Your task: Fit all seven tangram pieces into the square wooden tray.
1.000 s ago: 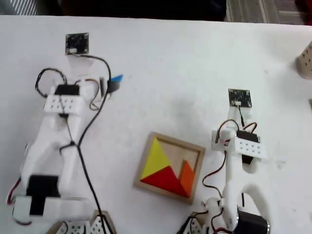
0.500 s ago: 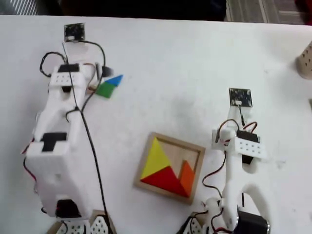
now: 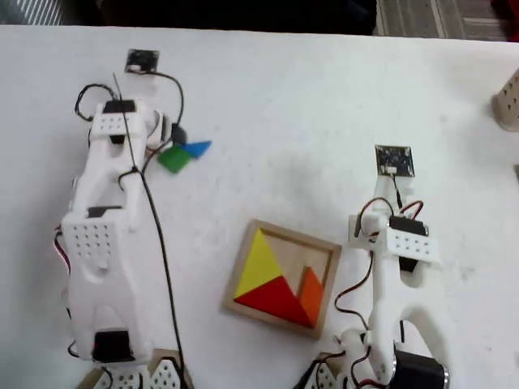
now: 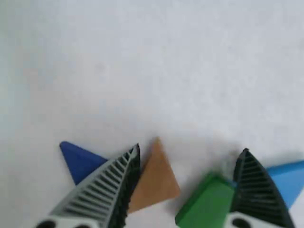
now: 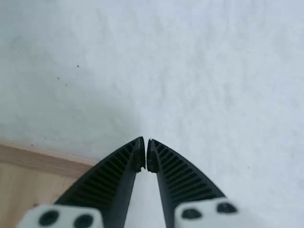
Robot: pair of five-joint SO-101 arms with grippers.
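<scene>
White left arm [image 3: 97, 243] outstretched, left fingers [image 4: 107, 192] apart, right fingers [image 5: 121, 175] together

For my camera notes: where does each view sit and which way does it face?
High view: above the table, looking down on both arms and wooden tray.
Left wrist view: on left arm, looking down past the open left gripper at pieces.
Right wrist view: on right arm, looking down past the shut right gripper.
Shared: green piece, high and left wrist views.

No writing, label, number or sign is legible (in any of the views).
</scene>
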